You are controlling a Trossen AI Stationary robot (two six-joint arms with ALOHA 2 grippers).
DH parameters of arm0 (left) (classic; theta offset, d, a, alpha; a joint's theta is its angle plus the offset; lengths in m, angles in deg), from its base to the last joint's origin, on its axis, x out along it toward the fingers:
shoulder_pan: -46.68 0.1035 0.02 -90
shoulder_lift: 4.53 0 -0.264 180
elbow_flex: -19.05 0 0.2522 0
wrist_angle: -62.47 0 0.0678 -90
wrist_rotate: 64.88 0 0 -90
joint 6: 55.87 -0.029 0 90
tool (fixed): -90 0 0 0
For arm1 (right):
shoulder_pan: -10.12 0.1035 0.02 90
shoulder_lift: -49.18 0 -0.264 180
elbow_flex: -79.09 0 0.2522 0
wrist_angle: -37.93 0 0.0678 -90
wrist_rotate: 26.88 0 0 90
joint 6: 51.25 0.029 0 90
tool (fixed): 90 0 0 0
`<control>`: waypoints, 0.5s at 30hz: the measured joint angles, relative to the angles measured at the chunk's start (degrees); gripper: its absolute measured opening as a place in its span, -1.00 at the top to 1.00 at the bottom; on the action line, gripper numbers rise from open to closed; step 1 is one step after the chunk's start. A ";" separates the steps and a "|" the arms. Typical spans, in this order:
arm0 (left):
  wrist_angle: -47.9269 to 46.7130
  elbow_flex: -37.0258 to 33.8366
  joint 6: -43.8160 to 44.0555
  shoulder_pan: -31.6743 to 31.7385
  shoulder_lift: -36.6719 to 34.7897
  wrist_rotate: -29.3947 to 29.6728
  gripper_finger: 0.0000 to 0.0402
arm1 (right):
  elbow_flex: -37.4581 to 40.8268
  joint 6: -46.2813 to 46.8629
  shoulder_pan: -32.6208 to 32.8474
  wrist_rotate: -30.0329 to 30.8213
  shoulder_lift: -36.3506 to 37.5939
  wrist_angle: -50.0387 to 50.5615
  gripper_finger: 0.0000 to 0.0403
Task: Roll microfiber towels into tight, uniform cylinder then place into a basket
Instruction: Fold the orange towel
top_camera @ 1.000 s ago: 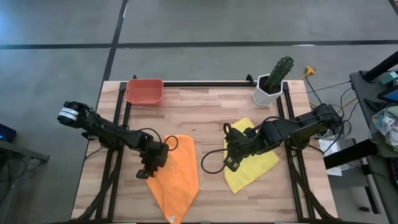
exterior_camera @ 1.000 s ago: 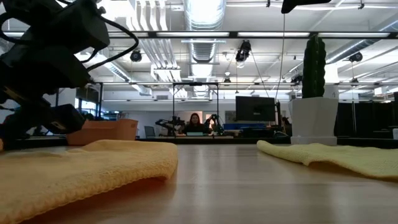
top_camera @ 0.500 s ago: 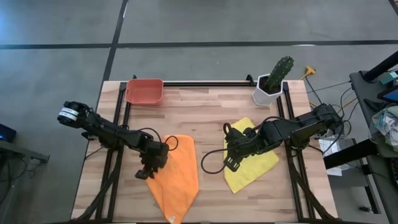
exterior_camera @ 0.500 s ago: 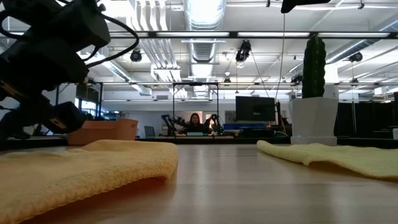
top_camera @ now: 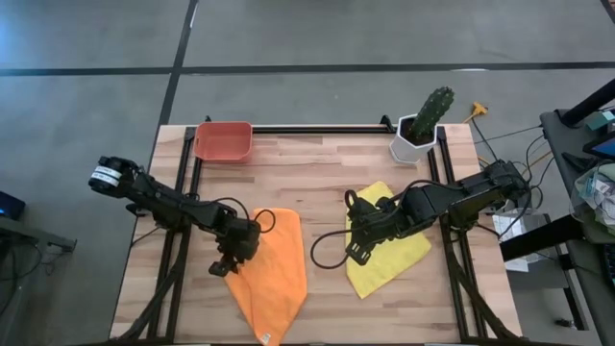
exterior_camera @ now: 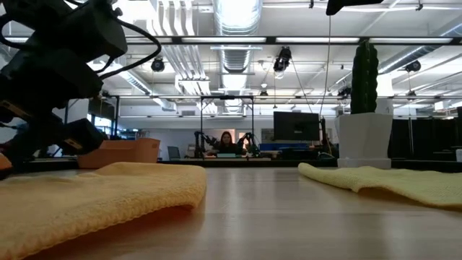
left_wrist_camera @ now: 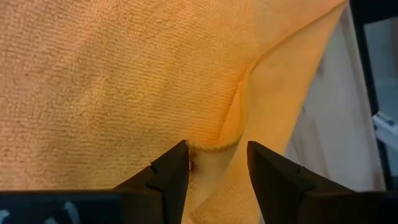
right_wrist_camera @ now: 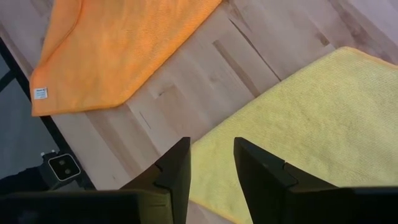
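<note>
A: Listing stock on the table (top_camera: 317,168). Item one: orange towel (top_camera: 274,279), lying near the front edge on the left side, folded over itself, one corner carrying a small white label (right_wrist_camera: 39,93). Item two: yellow towel (top_camera: 394,245), right of centre, spread loosely. Item three: basket (top_camera: 223,141), at the far left corner, nothing in it. Neither cloth is rolled yet. Also present: a white pot with a cactus (top_camera: 423,123), far right, not part of the job.

B: Grippers?

A: Left gripper (left_wrist_camera: 217,165) sits low on the orange towel's left edge, jaws parted a modest way, straddling a raised fold of the hem; the fabric lies between the fingertips (left_wrist_camera: 177,163) but is not pinched, as far as can be seen. Right gripper (right_wrist_camera: 211,155) hovers at the yellow towel's near-left edge, jaws apart with a narrow gap, nothing between them.

B: Handling notes?

A: Both cloths: light, limp, plush pile, no stiffness at all. They likely crease and bunch rather than slide cleanly. Not fragile. Best hold, by my judgement: a hemmed edge or corner, where the doubled fabric gives the fingers something thick to bite. A roll probably loosens unless kept pressed to the wood.
</note>
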 joint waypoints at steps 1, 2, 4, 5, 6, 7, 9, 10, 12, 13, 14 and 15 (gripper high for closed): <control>-0.14 -0.04 -0.41 0.00 0.00 0.20 0.28 | 0.00 -0.04 0.00 0.00 -0.01 0.00 0.42; -0.14 -0.07 -0.72 0.00 0.00 0.60 0.28 | 0.00 -0.10 -0.01 0.00 -0.02 0.00 0.42; -0.13 -0.09 -1.20 0.00 0.00 1.50 0.28 | 0.00 -0.12 0.00 0.00 -0.02 0.00 0.42; -0.13 -0.09 -1.44 0.00 0.00 1.76 0.28 | 0.00 -0.12 -0.01 0.00 -0.02 0.00 0.41; -0.12 -0.09 -1.44 0.00 0.00 2.02 0.28 | 0.00 -0.12 0.00 0.00 -0.02 0.00 0.41; -0.12 -0.09 -1.46 0.00 0.00 2.45 0.28 | 0.00 -0.13 0.00 0.00 -0.02 0.00 0.40; -0.12 -0.09 -1.46 0.00 0.02 3.11 0.28 | 0.00 -0.12 0.00 0.00 -0.02 0.00 0.40; -0.12 -0.09 -1.46 0.00 0.02 3.11 0.28 | 0.00 -0.12 0.00 0.00 -0.02 0.00 0.40; -0.12 -0.09 -1.46 0.00 0.02 3.11 0.28 | 0.00 -0.13 -0.01 0.00 -0.02 0.00 0.41; -0.12 -0.09 -1.46 0.00 0.02 3.10 0.28 | 0.00 -0.12 -0.02 0.00 -0.02 0.00 0.42; -0.12 -0.09 -1.46 0.00 0.02 3.10 0.28 | 0.00 -0.12 0.00 0.00 -0.02 0.00 0.43; -0.14 -0.09 -1.46 0.00 0.02 3.10 0.28 | 0.00 -0.12 -0.01 0.00 -0.02 0.00 0.43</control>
